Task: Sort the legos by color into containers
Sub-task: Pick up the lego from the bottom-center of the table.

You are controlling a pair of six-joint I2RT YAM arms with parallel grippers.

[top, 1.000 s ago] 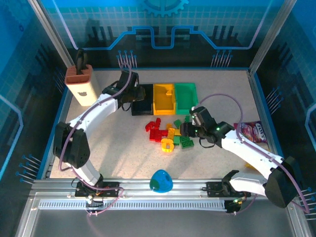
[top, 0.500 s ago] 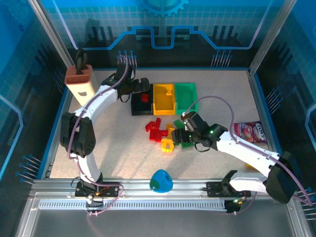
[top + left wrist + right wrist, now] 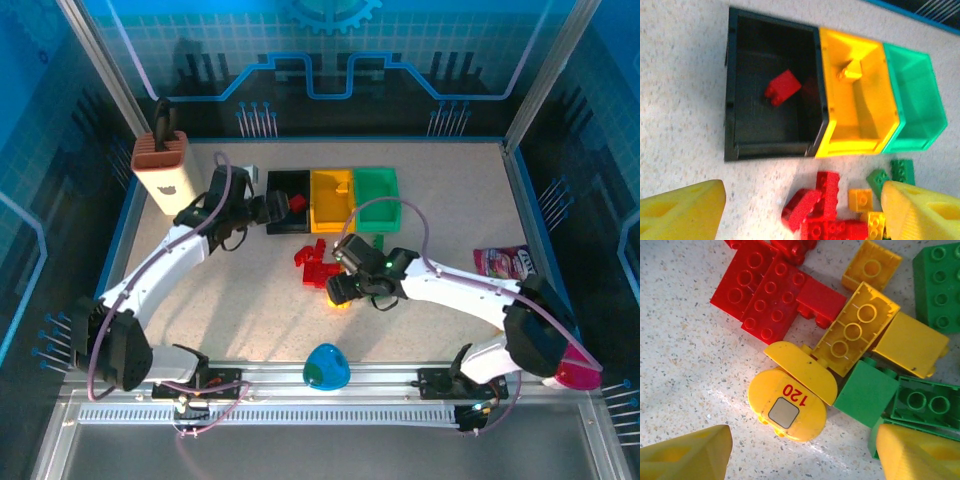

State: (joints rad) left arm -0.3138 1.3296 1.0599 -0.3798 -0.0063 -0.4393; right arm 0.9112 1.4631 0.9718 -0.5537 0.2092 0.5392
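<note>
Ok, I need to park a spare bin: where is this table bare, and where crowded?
Bare: the far right, between the green bin and the snack packet; and the near left, between the left arm, the legos and the blue dome. Crowded: in front of the bins, where the right gripper hangs over the legos.

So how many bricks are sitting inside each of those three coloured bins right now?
In the black bin: 1, a red brick
In the yellow bin: 1, a yellow brick
In the green bin: 0
Total in the bins: 2
</note>
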